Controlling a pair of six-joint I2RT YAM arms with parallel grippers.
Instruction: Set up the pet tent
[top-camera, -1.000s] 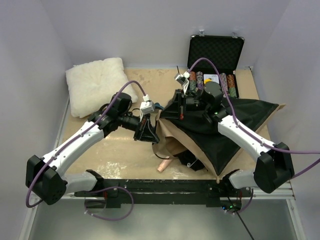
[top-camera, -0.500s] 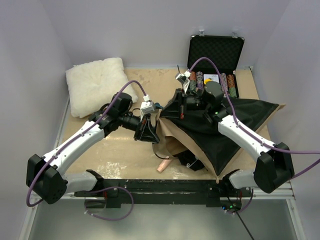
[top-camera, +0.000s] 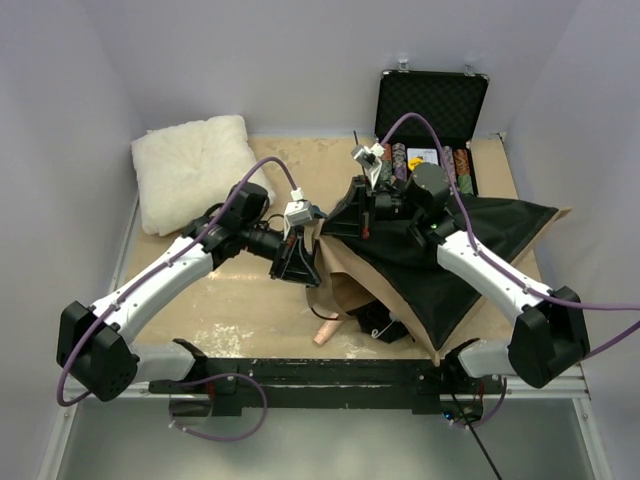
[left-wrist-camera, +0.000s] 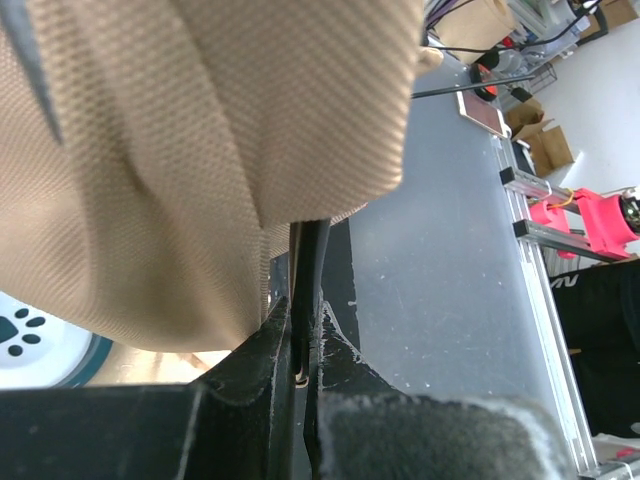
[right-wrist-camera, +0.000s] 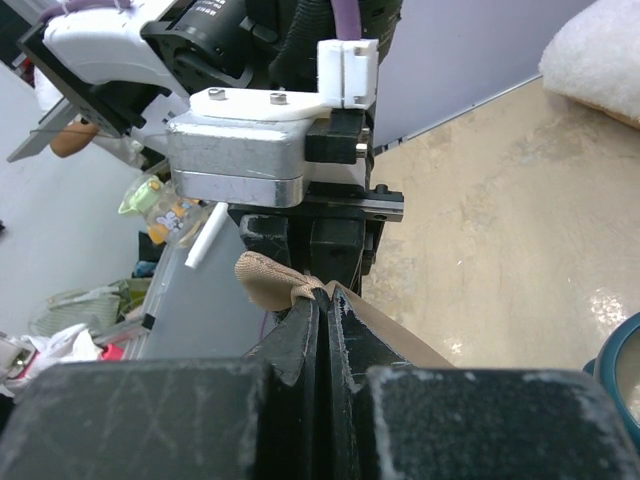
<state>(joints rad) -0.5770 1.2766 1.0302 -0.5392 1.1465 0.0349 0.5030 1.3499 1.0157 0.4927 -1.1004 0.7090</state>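
Fabric of the pet tent (top-camera: 450, 262) lies slumped toward the bench's (top-camera: 240, 310) right edge, its left tip mid-bench between both arms. The left gripper (top-camera: 298, 262) pinches a thin dark pole (left-wrist-camera: 306, 285) running straight out from its jaws; the right gripper (top-camera: 347, 216) clamps tan cloth just beside.

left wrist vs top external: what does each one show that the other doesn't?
Left wrist only: the grip itself, a thin dark pole pinched between the left gripper's closed fingers, under tan pet tent fabric. Top external only: the white pillow, the open black case, the right gripper at the tent's raised edge. Both: left gripper and tan fabric.
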